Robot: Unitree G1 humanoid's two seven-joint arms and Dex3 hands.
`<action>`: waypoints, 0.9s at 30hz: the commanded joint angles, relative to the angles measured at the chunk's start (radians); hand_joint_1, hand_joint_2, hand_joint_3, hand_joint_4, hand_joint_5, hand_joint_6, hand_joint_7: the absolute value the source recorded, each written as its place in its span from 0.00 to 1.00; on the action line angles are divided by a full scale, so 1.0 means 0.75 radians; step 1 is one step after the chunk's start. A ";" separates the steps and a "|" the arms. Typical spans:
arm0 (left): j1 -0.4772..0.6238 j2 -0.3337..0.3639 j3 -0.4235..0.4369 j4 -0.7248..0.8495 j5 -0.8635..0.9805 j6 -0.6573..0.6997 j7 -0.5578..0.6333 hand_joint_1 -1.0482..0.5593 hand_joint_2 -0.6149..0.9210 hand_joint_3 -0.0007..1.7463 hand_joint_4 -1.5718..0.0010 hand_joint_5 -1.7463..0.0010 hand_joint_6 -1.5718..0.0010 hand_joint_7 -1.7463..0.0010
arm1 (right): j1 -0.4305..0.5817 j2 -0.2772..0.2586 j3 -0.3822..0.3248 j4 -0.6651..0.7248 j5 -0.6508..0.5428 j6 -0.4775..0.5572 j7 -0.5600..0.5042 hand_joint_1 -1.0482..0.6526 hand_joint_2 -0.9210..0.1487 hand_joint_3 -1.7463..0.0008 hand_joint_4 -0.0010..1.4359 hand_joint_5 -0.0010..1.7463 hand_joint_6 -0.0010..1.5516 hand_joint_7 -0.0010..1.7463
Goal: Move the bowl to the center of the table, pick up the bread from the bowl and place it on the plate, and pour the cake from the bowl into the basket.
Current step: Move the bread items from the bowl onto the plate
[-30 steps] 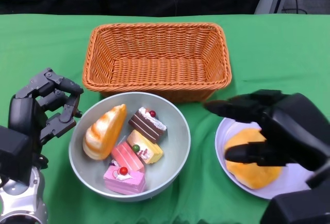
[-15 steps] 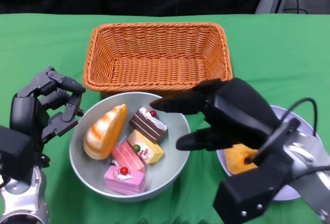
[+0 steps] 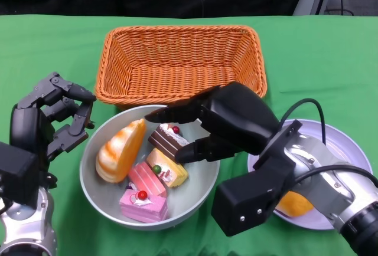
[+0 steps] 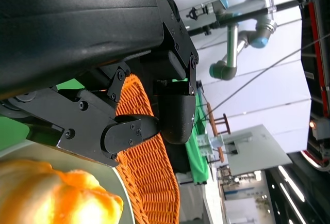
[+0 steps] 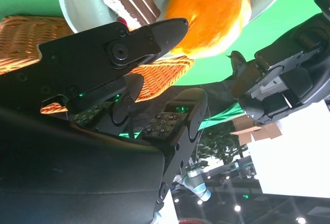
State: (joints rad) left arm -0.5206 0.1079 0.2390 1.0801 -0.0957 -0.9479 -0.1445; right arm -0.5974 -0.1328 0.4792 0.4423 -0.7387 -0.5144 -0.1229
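Two robot hands in play: the left robot hand (image 3: 56, 117) still hovers empty, fingers nearly closed, beside the bowl (image 3: 204, 176). One bread (image 3: 119, 150) and the cakes (image 3: 155, 176) remain inside. Right robot hand (image 3: 204, 127), fingers spread and empty, has swung from the plate (image 3: 348, 150) over the bowl, probably for that second bread.

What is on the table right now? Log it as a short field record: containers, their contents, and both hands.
bowl: grey, in front of the basket, holding one bread wedge and four cake slices
basket: orange wicker, nothing seen inside
plate: right of the bowl, one orange bread on it, partly hidden by the right arm
left robot hand: beside the bowl's left rim, fingers nearly closed, holding nothing
right robot hand: over the bowl's right side above the cakes, fingers apart, holding nothing
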 commanded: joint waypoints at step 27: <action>-0.061 0.020 0.162 0.049 -0.278 0.213 -0.280 0.45 1.00 0.14 0.53 0.00 0.48 0.34 | -0.248 0.107 0.158 0.347 -0.144 -0.014 -0.289 0.29 0.08 1.00 0.55 0.00 0.44 0.00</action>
State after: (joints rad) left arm -0.5467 0.1104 0.3534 1.1192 -0.2971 -0.7945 -0.3417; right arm -0.7579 -0.0537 0.5920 0.6942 -0.8448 -0.5249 -0.3241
